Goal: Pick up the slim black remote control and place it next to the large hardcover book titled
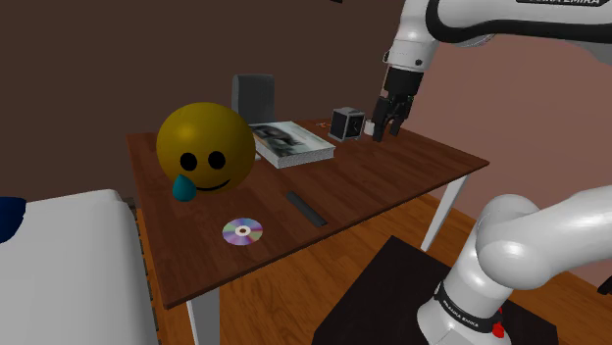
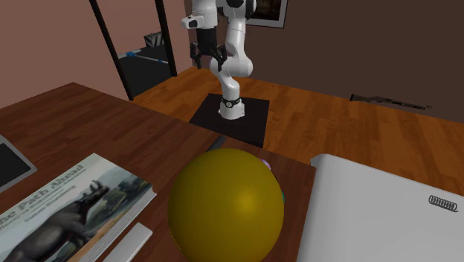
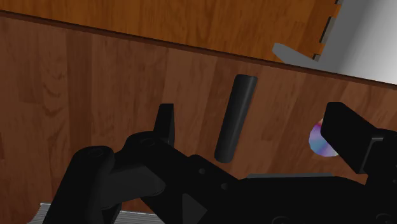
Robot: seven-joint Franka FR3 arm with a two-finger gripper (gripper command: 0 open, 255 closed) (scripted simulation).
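Wide brown wooden table (image 1: 392,172) on white legs, and plenty of bare wood: the end toward the shoulder view's right is open from the far edge to the near edge. A broad bare strip also runs down the middle of the top. A flat white unit (image 1: 69,265) butts against the opposite end. The black stand (image 1: 387,294) sits on the wooden floor (image 1: 294,294), just off the near edge.

Big yellow smiley ball (image 1: 206,147) sits toward the white unit's end, with a small teal drop shape (image 1: 182,188) touching its underside. Just beside the ball, along the far edge, the hardcover book (image 1: 291,143) lies flat. In the second exterior view its cover (image 2: 67,205) shows a horned animal. A small black cube (image 1: 346,123) stands just past the book, nearer the far corner.

The gripper (image 1: 387,125) hangs high in the air well away from that cube, toward the near edge. Its fingers (image 3: 167,121) are spread wide apart with nothing between them, touching nothing.

The slim black remote (image 1: 306,209) lies flat about midway along the near edge, at a slant, with one end close to the edge. It is well apart from the book, with bare wood between them. The wrist view has the remote (image 3: 235,118) below the parted fingers.

A shiny disc (image 1: 242,231) lies near the remote, on the white unit's side and close to the near edge.
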